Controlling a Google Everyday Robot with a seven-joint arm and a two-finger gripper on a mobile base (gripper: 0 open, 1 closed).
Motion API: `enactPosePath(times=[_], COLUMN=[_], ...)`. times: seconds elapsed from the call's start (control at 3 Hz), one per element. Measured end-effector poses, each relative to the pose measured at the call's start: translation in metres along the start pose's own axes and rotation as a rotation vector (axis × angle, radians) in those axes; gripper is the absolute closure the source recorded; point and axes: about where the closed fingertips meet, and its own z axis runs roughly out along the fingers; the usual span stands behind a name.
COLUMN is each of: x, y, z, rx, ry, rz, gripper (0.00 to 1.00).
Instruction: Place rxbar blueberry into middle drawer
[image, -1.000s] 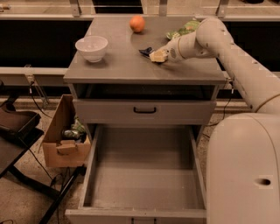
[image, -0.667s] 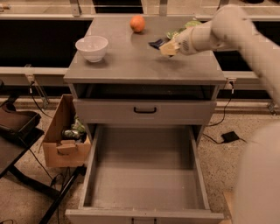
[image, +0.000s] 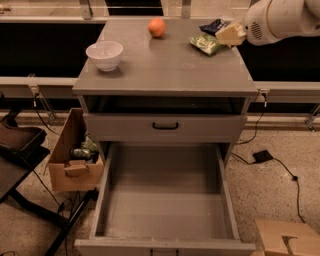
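Right in front of me the middle drawer (image: 165, 212) stands pulled all the way out, a deep grey box with a bare floor and nothing in it yet, so the place for the bar is ready. A cardboard box (image: 75, 162) of odds and ends sits on the floor by its left wall, and another carton (image: 286, 239) lies off to the right. Above the open drawer is the shallower drawer front (image: 120, 128) with its black handle, shut. Further back, on the cabinet top (image: 170, 67), a white bowl (image: 104, 54) sits at the left, a green chip bag (image: 205, 44) at the right and an orange (image: 157, 27) near the back edge. At the far right corner is the rxbar blueberry (image: 212, 25), a dark sliver just behind the chip bag, right at the tip of the gripper (image: 231, 34), which reaches in from the right on its pale arm (image: 280, 17). The gripper is clamped on the bar. I take this as the carrying step; next the bar must be carried forward past the cabinet's front edge, down over the drawer floor, clear of the chip bag, and let go there
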Motion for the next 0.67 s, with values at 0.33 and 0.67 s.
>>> enactPosePath(times=[0.33, 0.67], x=[0.045, 0.129], y=[0.023, 0.044], z=[-0.072, -0.098], rx=[-0.010, -0.043], ry=[0.083, 0.112], rz=[-0.029, 0.073], gripper=[1.00, 1.00])
